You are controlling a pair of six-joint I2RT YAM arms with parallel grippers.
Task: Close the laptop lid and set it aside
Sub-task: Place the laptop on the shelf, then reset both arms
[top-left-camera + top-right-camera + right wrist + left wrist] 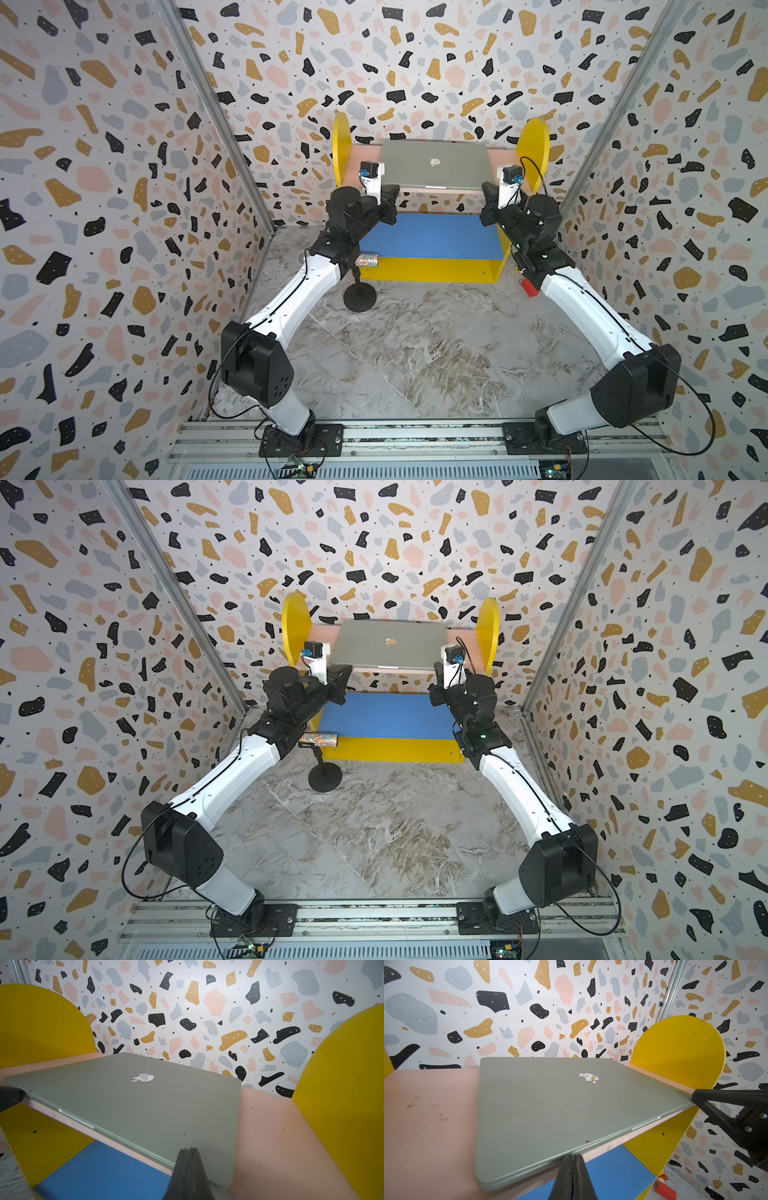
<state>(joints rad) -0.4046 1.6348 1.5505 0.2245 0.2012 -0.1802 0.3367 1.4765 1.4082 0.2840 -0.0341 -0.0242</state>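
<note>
You have one laptop (436,174), two arms, one shelf unit with two boards and two yellow side panels (341,145), one black stand (360,297) carrying a glittery cylinder (367,260), and one red block (530,287) on the marble tabletop (415,353).

The laptop lies flat on the pink upper board (425,1126). The laptop lid (550,1105) is down and its logo side faces up. Its long axis runs side to side between the yellow panels. The thin front edge with the small notch faces your arms. That edge sits right along the board's front edge, and the rear edge lies close to the back wall.

Your left gripper (572,1159) has its jaws pressed together, with the tip at the laptop's front edge near its left corner. Your right gripper (188,1153) is likewise closed and grips nothing. Its tip is over the lid by the front right corner, but you cannot tell whether it touches.

Bare pink board shows on both sides of the laptop. The blue lower board (432,237) is bare below and in front.
</note>
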